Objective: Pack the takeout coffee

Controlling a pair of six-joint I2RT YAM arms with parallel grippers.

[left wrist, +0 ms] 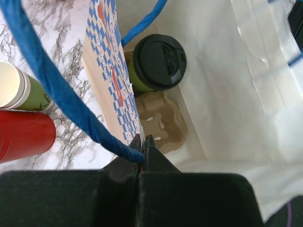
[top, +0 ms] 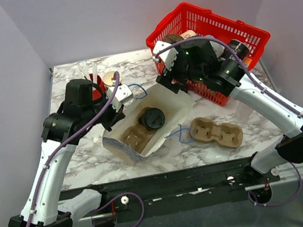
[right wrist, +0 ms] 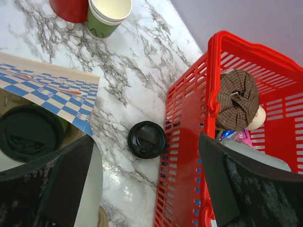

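Note:
The takeout coffee (top: 153, 118), an olive-green cup under a black lid, stands in a brown cup carrier (left wrist: 163, 125) inside the white paper bag (top: 175, 100). In the left wrist view the coffee (left wrist: 158, 61) sits deep in the bag. My left gripper (left wrist: 143, 142) is shut on the bag's checked rim, right where the blue handle (left wrist: 61, 94) meets it. My right gripper (right wrist: 147, 182) hangs open over the table between the bag and the red basket (right wrist: 189, 142), with nothing between its fingers. The lidded coffee (right wrist: 28, 135) shows at that view's left edge.
A loose black lid (right wrist: 147, 139) lies on the marble beside the basket. A lidless green cup (left wrist: 19, 92) and a red cup (left wrist: 23, 135) stand left of the bag. A second brown carrier (top: 216, 132) lies near the front right. The basket (top: 209, 38) holds several items.

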